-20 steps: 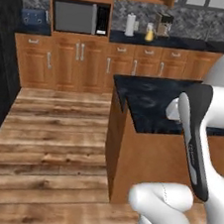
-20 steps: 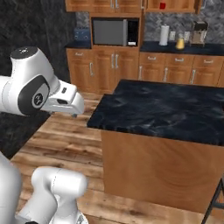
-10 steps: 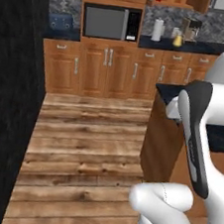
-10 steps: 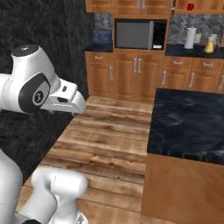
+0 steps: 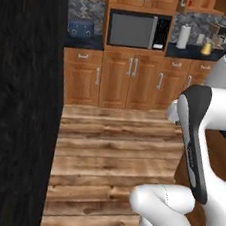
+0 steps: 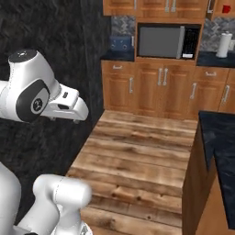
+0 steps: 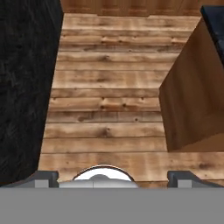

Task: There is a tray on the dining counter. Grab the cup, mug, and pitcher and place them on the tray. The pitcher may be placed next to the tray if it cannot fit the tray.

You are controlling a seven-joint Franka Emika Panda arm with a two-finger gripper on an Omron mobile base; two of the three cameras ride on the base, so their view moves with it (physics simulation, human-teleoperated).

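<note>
Hovering over floorboards, open hand point(image 7: 112, 178), dining counter point(image 7: 192, 105) corner right, seemingly below.

Dining counter point(image 6: 215, 151) cut off by the right edge of the right base view, only its near corner in frame; in the left base view the robot's arm hides most of it, and the pitcher point(image 5: 207, 47) on the far worktop is too small to make out

We saw the dining tabletop point(image 6: 219, 147) at the right, its black marbled stone bare where visible above a wood-panelled front. It stood on the plank floor point(image 6: 137, 156). On the far black tabletop point(image 5: 191, 52) stood a white paper-towel roll point(image 5: 183, 37) and, near it, the pitcher point(image 5: 207, 47).
</note>
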